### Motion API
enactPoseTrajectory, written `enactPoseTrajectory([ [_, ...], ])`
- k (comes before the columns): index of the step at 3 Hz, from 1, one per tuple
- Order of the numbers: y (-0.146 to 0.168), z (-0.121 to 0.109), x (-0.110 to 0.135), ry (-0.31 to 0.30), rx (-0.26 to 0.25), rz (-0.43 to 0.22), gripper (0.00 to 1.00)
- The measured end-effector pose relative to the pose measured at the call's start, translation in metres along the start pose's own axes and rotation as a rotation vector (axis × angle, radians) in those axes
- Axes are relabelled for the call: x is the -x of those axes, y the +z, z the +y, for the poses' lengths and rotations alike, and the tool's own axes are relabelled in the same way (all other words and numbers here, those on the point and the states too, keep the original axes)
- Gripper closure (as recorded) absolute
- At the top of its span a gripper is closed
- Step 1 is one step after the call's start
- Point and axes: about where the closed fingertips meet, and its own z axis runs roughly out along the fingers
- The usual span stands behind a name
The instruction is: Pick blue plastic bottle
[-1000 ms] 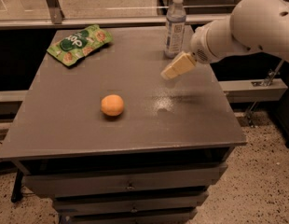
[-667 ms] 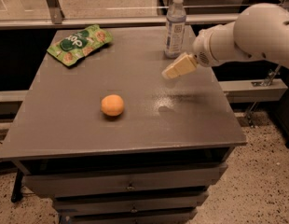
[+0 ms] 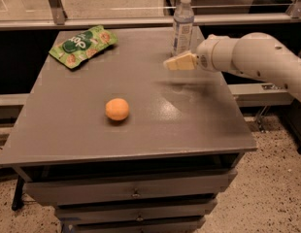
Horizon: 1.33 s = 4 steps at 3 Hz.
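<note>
The blue plastic bottle (image 3: 182, 24) stands upright near the table's far right edge, with a white cap and pale label. My gripper (image 3: 171, 64) hovers above the table just in front of the bottle, a little to its left and below its label, at the end of my white arm (image 3: 247, 57) that reaches in from the right. It holds nothing. An orange fruit (image 3: 117, 109) lies in the middle of the table.
A green snack bag (image 3: 83, 45) lies at the far left of the grey table (image 3: 68, 135). Drawers sit under the table's front. A metal rail and glass run behind the table.
My gripper has moved down and slightly toward the bottle, and the arm has swung lower and straightened. The bottle, fruit and bag have not moved.
</note>
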Motion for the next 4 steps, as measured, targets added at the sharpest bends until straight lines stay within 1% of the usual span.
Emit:
enactPoseTrajectory([
  [1,0.037,-0.010,0.013,0.064,-0.008,-0.090,0.00],
  [2,0.068,-0.015,0.031,0.093,0.002,-0.157,0.00],
  [3,0.086,-0.018,0.042,0.104,0.006,-0.192,0.18],
  [4,0.091,-0.021,0.044,0.106,-0.003,-0.212,0.43],
])
